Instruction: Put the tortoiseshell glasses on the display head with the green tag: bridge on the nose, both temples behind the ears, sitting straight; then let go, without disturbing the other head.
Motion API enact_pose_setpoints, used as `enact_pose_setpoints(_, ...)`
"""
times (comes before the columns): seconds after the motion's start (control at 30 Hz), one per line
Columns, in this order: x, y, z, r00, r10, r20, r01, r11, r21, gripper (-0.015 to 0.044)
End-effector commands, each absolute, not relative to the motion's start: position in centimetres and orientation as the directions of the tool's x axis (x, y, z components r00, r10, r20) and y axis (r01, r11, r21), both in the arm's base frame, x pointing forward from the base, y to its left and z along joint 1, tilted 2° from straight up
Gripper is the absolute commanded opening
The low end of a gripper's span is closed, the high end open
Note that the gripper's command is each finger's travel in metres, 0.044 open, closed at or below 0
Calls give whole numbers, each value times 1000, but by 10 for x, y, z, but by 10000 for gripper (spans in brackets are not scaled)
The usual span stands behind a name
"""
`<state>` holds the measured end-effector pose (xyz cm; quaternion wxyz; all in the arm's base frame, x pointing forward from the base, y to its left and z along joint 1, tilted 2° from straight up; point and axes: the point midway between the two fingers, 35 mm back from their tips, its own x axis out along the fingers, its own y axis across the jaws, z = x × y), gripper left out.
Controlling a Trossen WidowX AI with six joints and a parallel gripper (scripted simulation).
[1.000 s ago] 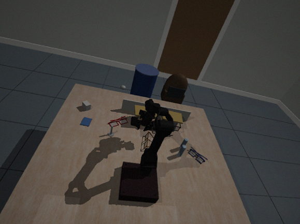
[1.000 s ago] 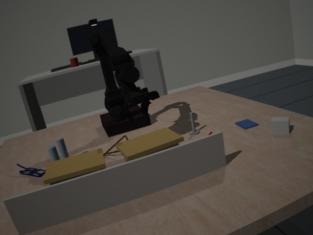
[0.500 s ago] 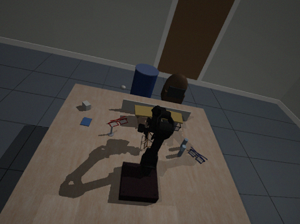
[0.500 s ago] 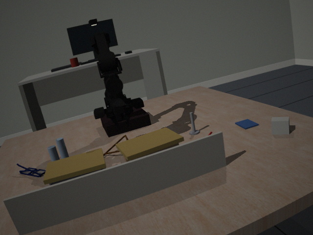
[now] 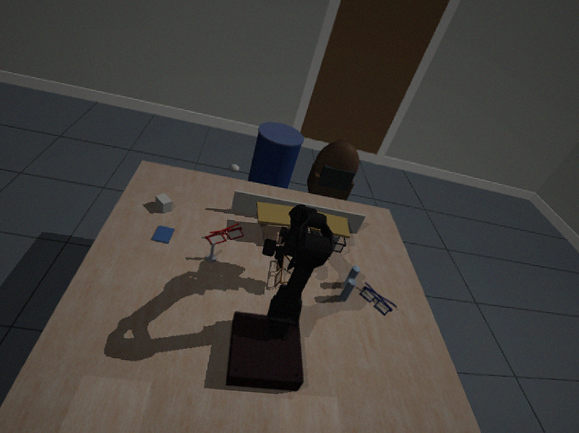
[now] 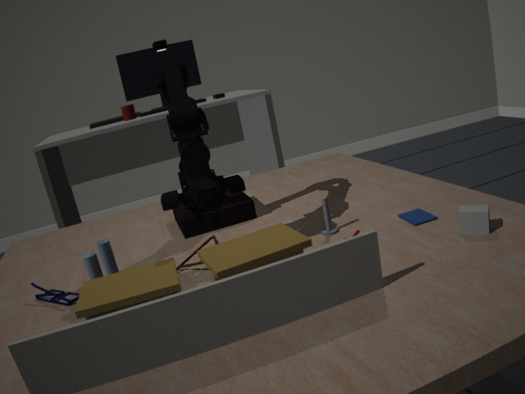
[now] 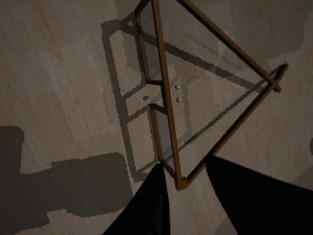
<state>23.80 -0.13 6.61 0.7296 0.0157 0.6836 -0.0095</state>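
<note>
The tortoiseshell glasses (image 5: 280, 280) (image 6: 194, 252) (image 7: 174, 142), with brown rims and temples, stand on the table in front of the robot's base. Their temples fold inward and cross in the wrist view. My gripper (image 5: 281, 263) (image 6: 208, 222) (image 7: 184, 166) points down above them, partly open, with nothing held. In the wrist view one front corner of the glasses shows between the two fingertips; the height gap is hard to judge. Two yellow boards (image 5: 275, 214) (image 6: 129, 286) stand behind a long pale panel (image 5: 249, 203) (image 6: 254, 313). The display heads and the green tag cannot be made out.
Red glasses (image 5: 223, 230) lie near a thin grey stand (image 5: 211, 252) (image 6: 326, 216) on the left in the top view. Two grey-blue posts (image 5: 348, 289) (image 6: 93, 266) stand beside blue glasses (image 5: 380, 297). A blue pad (image 5: 163, 234) and a white cube (image 5: 163, 203) lie farther left.
</note>
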Motion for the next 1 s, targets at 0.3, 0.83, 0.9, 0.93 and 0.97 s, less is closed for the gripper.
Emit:
enact_pose_setpoints(0.3,239,0,43,58,2,-998,34,999,4,120)
enact_pose_setpoints(0.83,239,3,17,57,3,-998,34,999,4,120)
enact_pose_setpoints(0.9,238,3,14,57,3,-998,34,999,5,120)
enact_pose_setpoints(0.93,238,3,12,57,3,-998,34,999,5,120)
enact_pose_setpoints(0.97,238,4,11,57,3,-998,34,999,5,120)
